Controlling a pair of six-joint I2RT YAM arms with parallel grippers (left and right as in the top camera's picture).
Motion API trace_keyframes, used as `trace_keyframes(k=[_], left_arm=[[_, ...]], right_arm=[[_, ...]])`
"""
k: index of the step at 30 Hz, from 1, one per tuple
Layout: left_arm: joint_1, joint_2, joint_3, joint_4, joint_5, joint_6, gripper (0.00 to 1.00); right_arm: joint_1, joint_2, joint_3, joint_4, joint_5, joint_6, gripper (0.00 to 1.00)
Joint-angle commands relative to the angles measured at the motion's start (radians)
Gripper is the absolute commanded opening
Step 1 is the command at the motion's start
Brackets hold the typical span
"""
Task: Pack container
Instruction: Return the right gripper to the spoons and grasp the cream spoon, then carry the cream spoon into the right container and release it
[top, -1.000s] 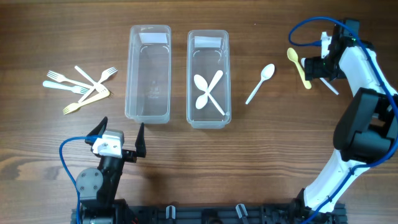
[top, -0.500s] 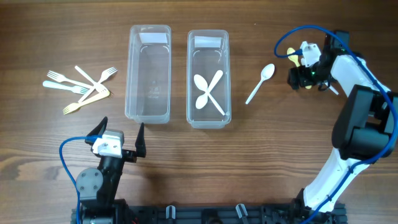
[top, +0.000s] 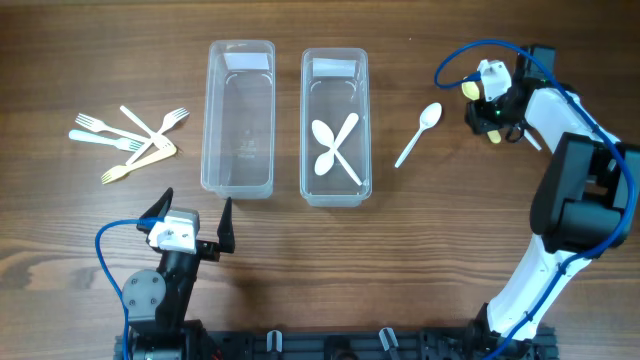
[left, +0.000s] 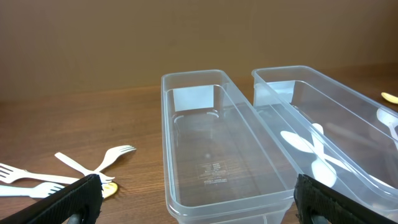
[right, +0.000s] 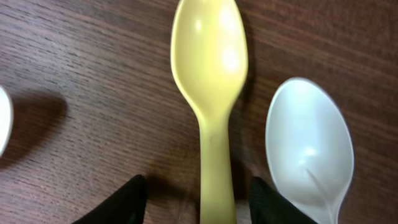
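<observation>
Two clear plastic containers stand side by side. The left container (top: 240, 50) (left: 186, 186) is empty. The right container (top: 335, 195) (left: 273, 78) holds two crossed white spoons (top: 335, 148) (left: 311, 149). A loose white spoon (top: 420, 132) lies right of them. My right gripper (top: 492, 118) (right: 202, 202) is closing, low over a yellow spoon (top: 469, 88) (right: 209, 93), one finger on each side of its handle. Another white spoon (right: 309, 146) lies just beside it. My left gripper (top: 190, 225) (left: 199, 211) is open and empty in front of the left container.
Several white and yellow plastic forks (top: 130, 140) (left: 81, 171) lie in a loose pile left of the containers. A blue cable loops above the right wrist (top: 450, 62). The table is dark wood.
My right gripper has moved left and down from just right of the yellow spoon onto it, now straddling its handle. The left arm and the containers have not moved.
</observation>
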Motion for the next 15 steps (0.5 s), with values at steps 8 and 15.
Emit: trace_keyframes(k=[8,15], left_arm=[[0.006,-0.007,-0.007,0.003,0.002,0.014,1.0],[0.006,-0.007,-0.007,0.003,0.002,0.014,1.0]], right_arm=[[0.009,0.047,-0.01,0.013,-0.031,0.063,0.04],[0.077,-0.054,0.046,-0.073,-0.031,0.211,0.04]])
